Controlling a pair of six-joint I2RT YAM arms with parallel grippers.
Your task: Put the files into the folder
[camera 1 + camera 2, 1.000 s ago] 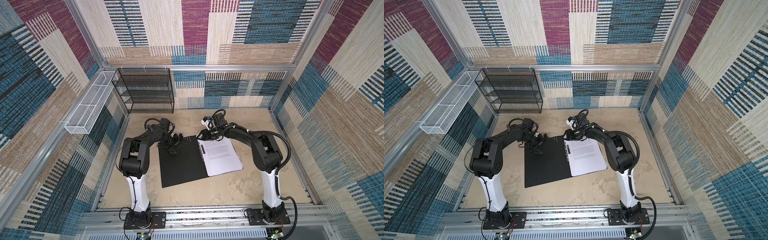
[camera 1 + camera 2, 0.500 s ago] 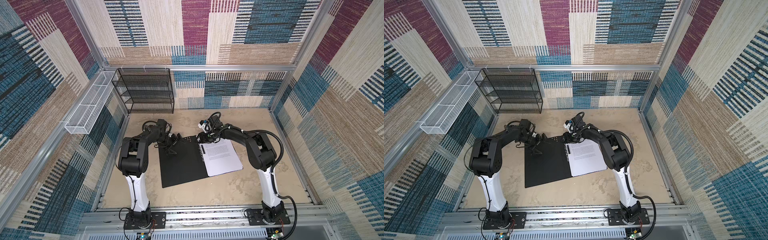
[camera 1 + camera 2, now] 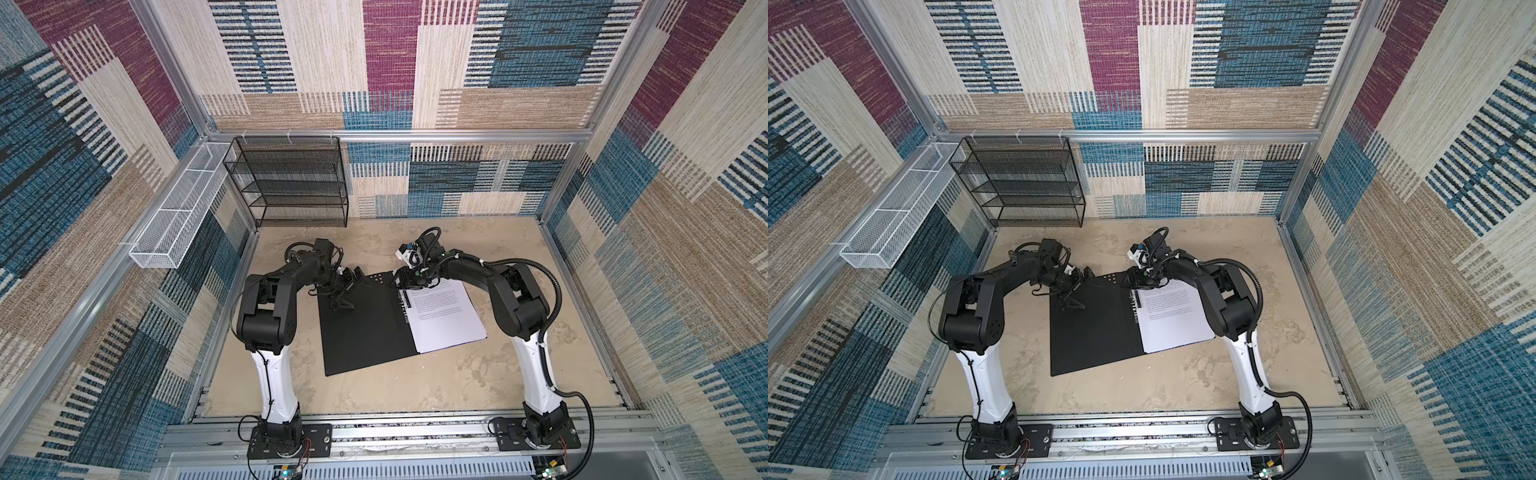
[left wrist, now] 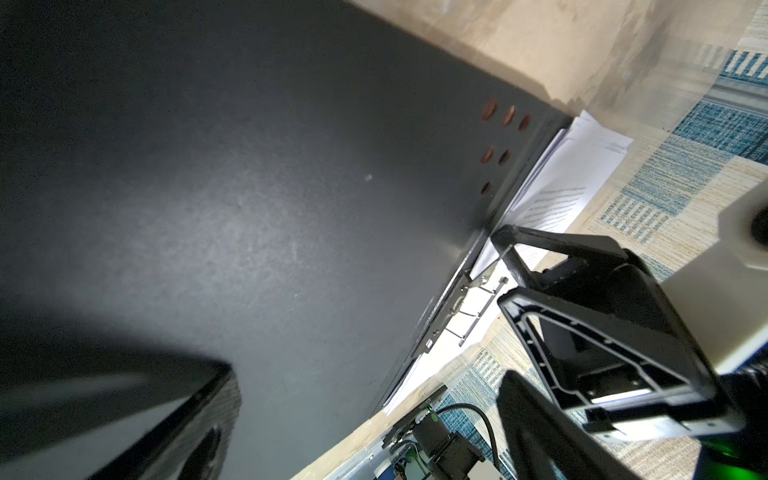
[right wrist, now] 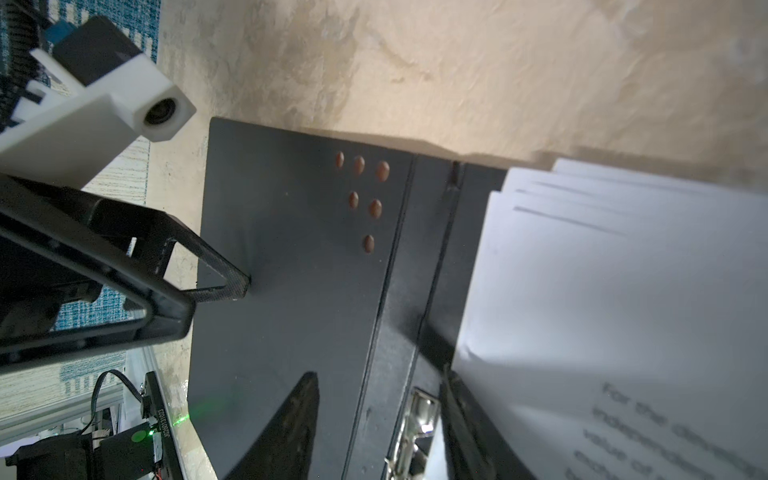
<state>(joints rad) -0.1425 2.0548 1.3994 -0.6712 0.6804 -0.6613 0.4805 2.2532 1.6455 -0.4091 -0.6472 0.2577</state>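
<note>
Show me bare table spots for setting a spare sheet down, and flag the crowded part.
Widest: the table strip between the folder's near edge and the front rail. Also bare: the back area right of the rack, behind the right claw. Crowded: the folder's far edge, where the left claw and right claw work.

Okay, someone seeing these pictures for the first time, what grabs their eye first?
An open folder lies black side up mid-table, with a stack of printed white sheets on its right half. At its far edge the left tool stands wide open over the bare cover, and the right tool sits at the metal spine clip.
</note>
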